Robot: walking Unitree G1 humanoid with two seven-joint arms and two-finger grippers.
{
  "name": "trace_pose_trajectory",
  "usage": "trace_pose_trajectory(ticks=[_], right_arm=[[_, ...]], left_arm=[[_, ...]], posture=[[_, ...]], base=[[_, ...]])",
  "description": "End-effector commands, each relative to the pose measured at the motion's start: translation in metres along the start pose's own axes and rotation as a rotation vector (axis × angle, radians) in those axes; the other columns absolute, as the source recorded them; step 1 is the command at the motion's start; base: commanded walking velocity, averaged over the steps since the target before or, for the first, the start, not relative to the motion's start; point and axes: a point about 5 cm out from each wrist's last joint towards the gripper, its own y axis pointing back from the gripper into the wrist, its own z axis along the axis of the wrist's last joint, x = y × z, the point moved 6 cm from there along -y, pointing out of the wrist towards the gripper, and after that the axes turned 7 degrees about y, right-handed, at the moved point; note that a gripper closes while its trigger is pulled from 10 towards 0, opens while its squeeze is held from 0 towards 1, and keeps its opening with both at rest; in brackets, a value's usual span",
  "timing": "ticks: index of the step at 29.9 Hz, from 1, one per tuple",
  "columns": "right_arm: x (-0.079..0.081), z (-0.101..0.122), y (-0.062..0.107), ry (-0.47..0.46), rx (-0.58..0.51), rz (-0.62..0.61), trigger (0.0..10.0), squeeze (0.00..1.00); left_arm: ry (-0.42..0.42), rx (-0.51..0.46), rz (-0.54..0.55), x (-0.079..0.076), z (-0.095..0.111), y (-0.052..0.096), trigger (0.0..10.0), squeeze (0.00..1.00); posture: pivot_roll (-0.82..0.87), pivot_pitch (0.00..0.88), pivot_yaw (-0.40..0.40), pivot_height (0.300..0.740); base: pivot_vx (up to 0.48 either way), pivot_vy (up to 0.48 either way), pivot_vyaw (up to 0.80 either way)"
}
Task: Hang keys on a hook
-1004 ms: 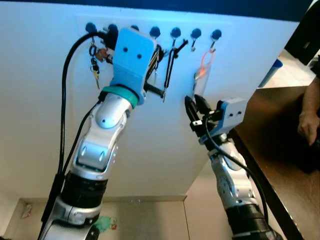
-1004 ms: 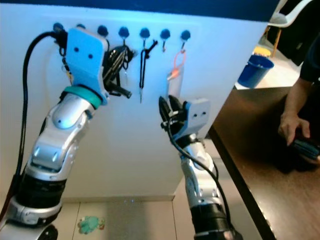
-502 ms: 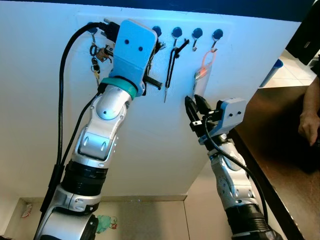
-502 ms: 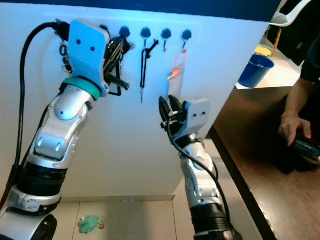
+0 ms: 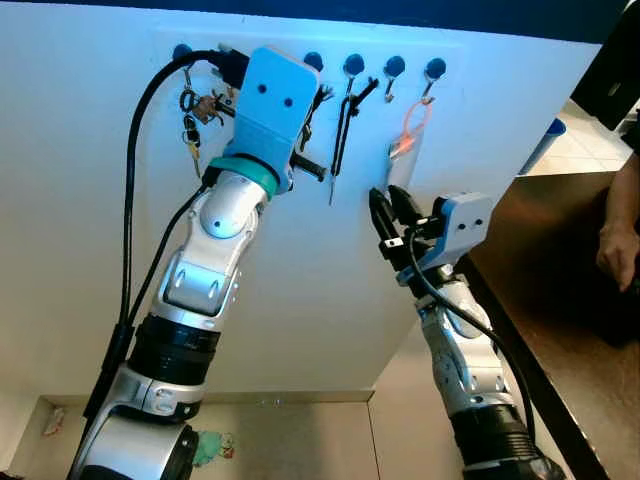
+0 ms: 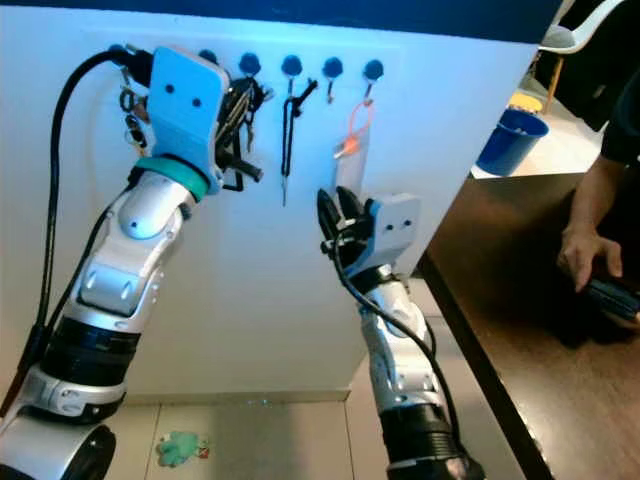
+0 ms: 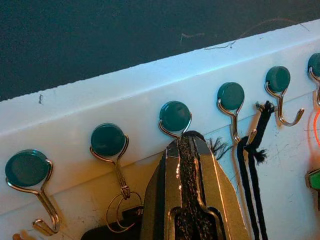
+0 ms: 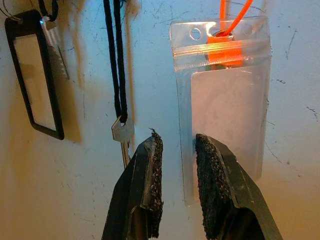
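A white wall (image 5: 300, 290) carries a row of round dark hooks (image 7: 175, 116) near its top edge. The left gripper (image 7: 186, 142) is raised to that row. In the left wrist view its fingers are pressed together with their tips just under the middle hook, at about 6 o'clock of its knob, and a frayed black cord (image 7: 216, 147) pokes out beside the tips. Whether the cord is pinched or merely lies behind the closed jaws cannot be told.

The keys (image 5: 189, 125) — a small bunch on rings — hang from the hook at the left end of the row, at about 9 o'clock from the left gripper's blue housing. A black-framed tag (image 8: 33, 82) hangs close by the left gripper. One hook further along, a black lanyard (image 5: 343, 125) hangs with a single silver key (image 8: 123, 137) at its lower end.

The right gripper (image 8: 177, 165) is held lower, well below the row, pointing at the wall. Its jaws are a little spread and hold nothing. Between and beyond its tips lies the gap between the silver key and a clear badge holder (image 8: 222, 105), which hangs on an orange loop (image 5: 415, 120) from a hook near the right end.

At 3 o'clock in the head views stands a dark brown table (image 6: 520, 330), with a person's hand (image 6: 580, 250) resting on it — a blue bucket (image 6: 510, 138) stands beyond.
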Motion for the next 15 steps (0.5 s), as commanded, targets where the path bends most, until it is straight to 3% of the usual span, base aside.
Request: trace_pose_trajectory(ticks=[1,15], right_arm=[[0.001,-0.004,0.001,0.001,0.011,-0.002,10.0,0.0],[-0.001,-0.004,0.002,-0.001,0.012,-0.008,10.0,0.0]], left_arm=[[-0.02,-0.002,-0.022,-0.006,0.001,-0.003,10.0,0.0],[-0.064,0.09,-0.055,-0.009,-0.019,0.002,10.0,0.0]], posture=[[0.16,0.111,0.044,0.74],[0.17,0.119,0.045,0.74]], base=[[0.0,0.0,0.0],[0.0,0.0,0.0]])
